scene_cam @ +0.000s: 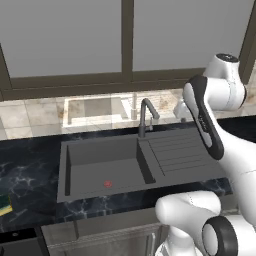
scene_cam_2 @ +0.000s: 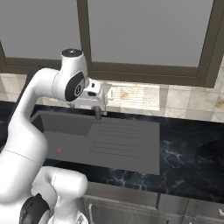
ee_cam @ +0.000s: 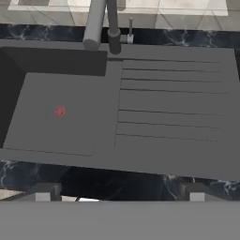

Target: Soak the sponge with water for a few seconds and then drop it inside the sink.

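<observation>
The sponge (scene_cam: 4, 203), yellow with a green layer, lies on the black countertop at the far left edge of the left base view, well left of the sink (scene_cam: 100, 162). The sink's dark grey basin (ee_cam: 61, 136) has a red drain mark (ee_cam: 59, 111) and a ribbed drainboard (ee_cam: 173, 108) to its right. My gripper (ee_cam: 119, 194) hangs open above the sink's front edge, fingers wide apart with nothing between them. In the right base view the gripper (scene_cam_2: 97, 104) hovers near the faucet (scene_cam: 145, 116). The water is out of view; the spout (ee_cam: 93, 23) looks dry.
Marbled black countertop (scene_cam_2: 188, 144) surrounds the sink. A tiled backsplash and a large window run behind it. My own arm (scene_cam: 205, 120) leans toward the sink's middle. Cabinet fronts sit below the counter edge.
</observation>
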